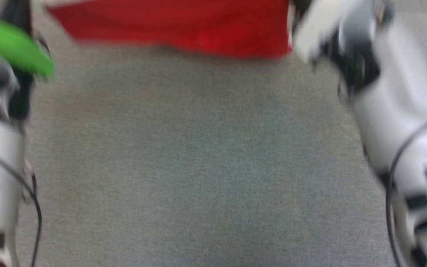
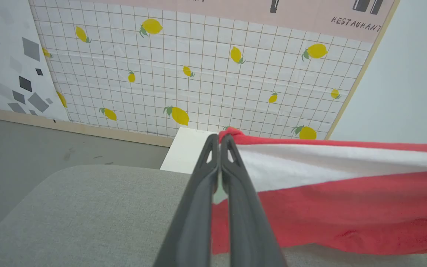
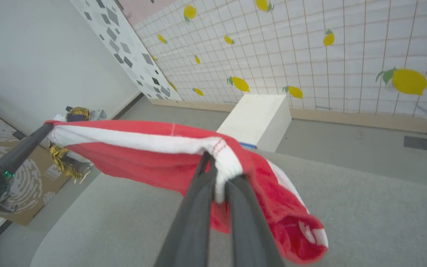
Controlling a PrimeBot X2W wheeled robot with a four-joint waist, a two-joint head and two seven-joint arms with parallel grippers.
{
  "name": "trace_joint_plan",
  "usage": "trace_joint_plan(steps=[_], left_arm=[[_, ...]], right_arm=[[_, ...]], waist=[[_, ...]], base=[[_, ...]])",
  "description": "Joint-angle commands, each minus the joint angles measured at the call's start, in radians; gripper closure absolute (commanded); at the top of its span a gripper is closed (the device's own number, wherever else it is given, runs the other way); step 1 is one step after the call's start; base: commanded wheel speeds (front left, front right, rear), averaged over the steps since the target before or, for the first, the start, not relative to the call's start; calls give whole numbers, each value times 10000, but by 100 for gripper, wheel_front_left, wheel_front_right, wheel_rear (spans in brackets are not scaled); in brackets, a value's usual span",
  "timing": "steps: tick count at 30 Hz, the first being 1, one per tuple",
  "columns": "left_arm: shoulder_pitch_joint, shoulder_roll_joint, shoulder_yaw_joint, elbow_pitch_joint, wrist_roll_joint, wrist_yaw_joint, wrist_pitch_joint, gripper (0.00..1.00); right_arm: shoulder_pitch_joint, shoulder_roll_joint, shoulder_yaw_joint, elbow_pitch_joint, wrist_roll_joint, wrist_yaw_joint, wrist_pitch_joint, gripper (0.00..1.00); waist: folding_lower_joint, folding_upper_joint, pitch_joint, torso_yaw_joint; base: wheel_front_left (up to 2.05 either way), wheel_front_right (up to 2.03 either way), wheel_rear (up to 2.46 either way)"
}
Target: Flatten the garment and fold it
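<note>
Shorts [image 3: 143,155] held aloft between both arms, stretched into a sagging band above the grey counter [image 3: 365,215]. Left pincer [image 2: 220,139]: clenched on the corner where the red edge meets the broad white stripe [image 2: 328,159], the cloth running off to the right of the left wrist view. Right pincer [image 3: 219,170]: clenched on a bunched white fold at the opposite end, below which a loose red-and-white portion hangs toward the counter; whether it touches cannot be told. Head view, blurred: red cloth along the top edge, apparently lifted clear of the counter, with a pale forearm [image 1: 395,92] at each side. Background: white box [image 3: 258,118] on the floor [image 3: 347,137] just past the counter, before a lemon-print wall [image 2: 198,74].
</note>
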Motion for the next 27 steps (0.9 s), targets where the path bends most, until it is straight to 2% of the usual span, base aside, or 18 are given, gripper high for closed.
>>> trace_joint_plan(steps=[1,6,9,11,15,20,23,27], left_arm=[[701,134,55,-203,-155,-47,-93,100],[3430,116,300,-1519,-552,599,90,100],[5509,-46,336,-2639,-802,1282,511,100],[6696,-145,357,-3213,-974,1702,812,100],[8693,-186,358,-4064,-1161,2566,1504,100],[10436,-220,427,-4688,-1479,3446,2333,100],[11159,-291,548,-5108,-1703,3705,2494,100],[11164,-319,693,-5716,-1758,3687,2284,100]], right_arm=[[959,-199,21,-575,296,-13,178,100],[4695,-954,-98,-3191,940,-13,1468,100],[7109,-1439,-575,-4650,708,-13,2331,100],[8374,-1480,-903,-5360,497,-13,2807,100],[10405,-1327,-1369,-6396,-7,-13,3792,100],[12079,-970,-1702,-7129,-384,-13,5305,100],[12745,-604,-2047,-7604,-465,-13,6299,100],[12801,-82,-2625,-8353,-557,-13,6376,100]], waist=[[-2,90,-753,188],[-2,90,-1753,287],[-2,90,-2225,378],[-2,90,-2466,428],[-2,90,-2704,527],[-2,90,-2930,533],[-2,90,-3001,469],[-2,90,-2969,381]], base=[[0,0,0],[0,0,0],[0,0,0],[0,0,0],[0,0,0],[0,0,0],[0,0,0],[0,0,0]])
